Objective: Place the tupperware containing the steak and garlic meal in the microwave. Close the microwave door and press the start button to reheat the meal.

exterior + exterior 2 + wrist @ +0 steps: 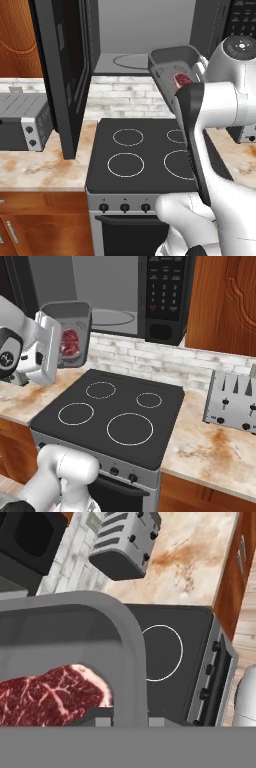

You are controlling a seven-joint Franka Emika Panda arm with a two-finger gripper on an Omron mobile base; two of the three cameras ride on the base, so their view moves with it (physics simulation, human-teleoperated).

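The gripper (56, 343) pinches the tilted tupperware (71, 331) by its rim, steak (70, 341) inside, above the stove (112, 413). Tilting further could spill the meal, or the tub could clip the microwave (120, 293) sill.

Arm (210, 145) raised high, jaws clamped on the tupperware (70, 331) rim

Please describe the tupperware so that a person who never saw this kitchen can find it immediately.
Find the black stove under the open microwave. Above the stove's back left corner, the pincer holds up the tupperware, a smoky-grey tub. It alone carries a red marbled steak.
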